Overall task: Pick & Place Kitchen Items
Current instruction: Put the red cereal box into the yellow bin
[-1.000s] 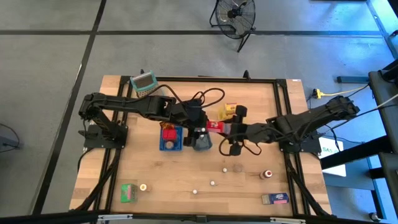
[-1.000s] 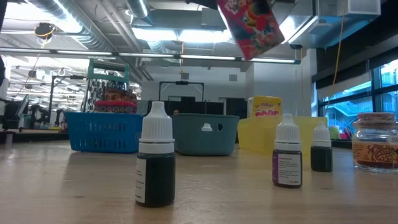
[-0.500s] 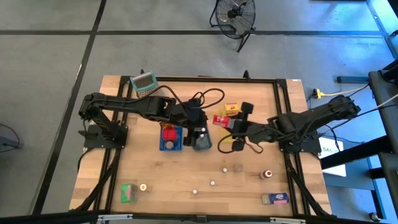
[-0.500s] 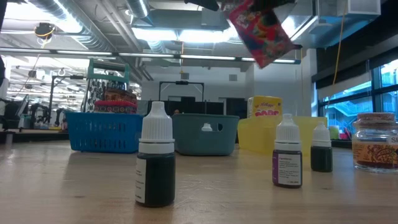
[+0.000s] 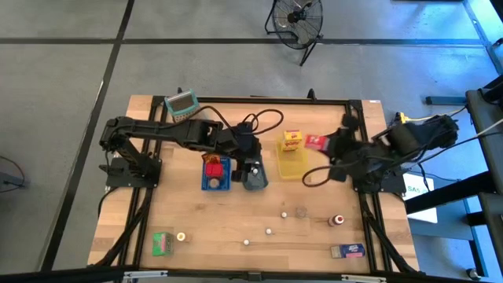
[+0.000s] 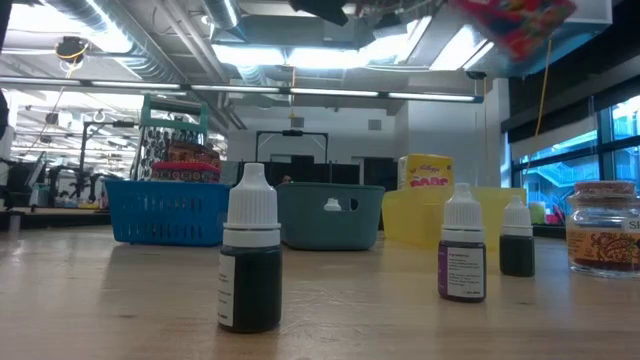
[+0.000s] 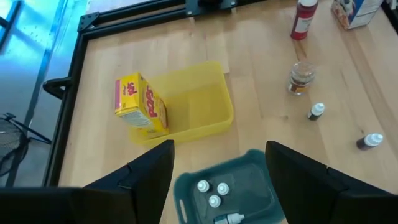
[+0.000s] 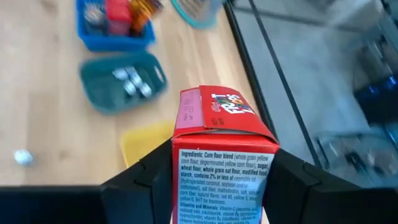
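My right gripper [image 8: 222,163] is shut on a red carton [image 8: 221,155], held high over the table's right part [image 5: 317,142], beside the yellow tray [image 5: 292,163]. In the low view the carton [image 6: 515,25] shows blurred at the top. A yellow carton [image 5: 293,140] stands in the yellow tray's far end. My left gripper [image 7: 219,149] hangs open above the grey-blue tray [image 7: 239,186], which holds small white-capped bottles [image 7: 212,191]. Nothing is between its fingers. My right gripper pinches the red carton between its two fingers, one on each of two opposite sides [image 8: 180,168]. The fingers slant down from the table's right side. The printed ingredients panel faces the wrist. The carton is lifted clear of the table and tilted.
A blue tray [image 5: 216,174] with a red tin sits left of the grey-blue tray. Small bottles [image 5: 269,232], a jar [image 5: 299,211], a red bottle [image 5: 336,220], a green carton [image 5: 163,243] and a blue carton [image 5: 347,251] lie on the near half. A mesh basket [image 5: 183,103] stands far left.
My right gripper has risen and drawn back toward the table's right and far edges, carrying the red carton away from above the trays. The carton has tipped on the way and stays clear of the table.
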`<state>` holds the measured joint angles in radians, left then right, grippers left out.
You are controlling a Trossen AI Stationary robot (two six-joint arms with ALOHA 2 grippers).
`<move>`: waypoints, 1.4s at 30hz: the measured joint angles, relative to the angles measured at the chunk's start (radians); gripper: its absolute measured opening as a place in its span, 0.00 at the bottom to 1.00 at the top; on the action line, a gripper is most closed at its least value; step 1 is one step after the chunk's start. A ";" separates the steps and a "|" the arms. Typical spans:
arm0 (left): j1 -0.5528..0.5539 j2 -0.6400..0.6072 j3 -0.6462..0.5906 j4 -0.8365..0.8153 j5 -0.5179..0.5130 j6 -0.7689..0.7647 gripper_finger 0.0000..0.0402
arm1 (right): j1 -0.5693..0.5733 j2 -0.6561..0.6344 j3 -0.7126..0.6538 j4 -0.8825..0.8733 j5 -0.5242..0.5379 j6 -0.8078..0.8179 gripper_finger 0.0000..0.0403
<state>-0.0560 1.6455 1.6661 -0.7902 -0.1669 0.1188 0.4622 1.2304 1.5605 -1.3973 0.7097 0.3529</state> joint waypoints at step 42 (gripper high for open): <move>0.118 0.000 -0.006 -0.016 0.007 -0.081 0.62 | -0.069 -0.912 -0.860 0.902 -0.232 -0.340 0.46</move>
<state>0.0621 1.6451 1.6596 -0.8063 -0.1594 0.0381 0.3932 0.3188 0.7006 -0.4949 0.4777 0.0132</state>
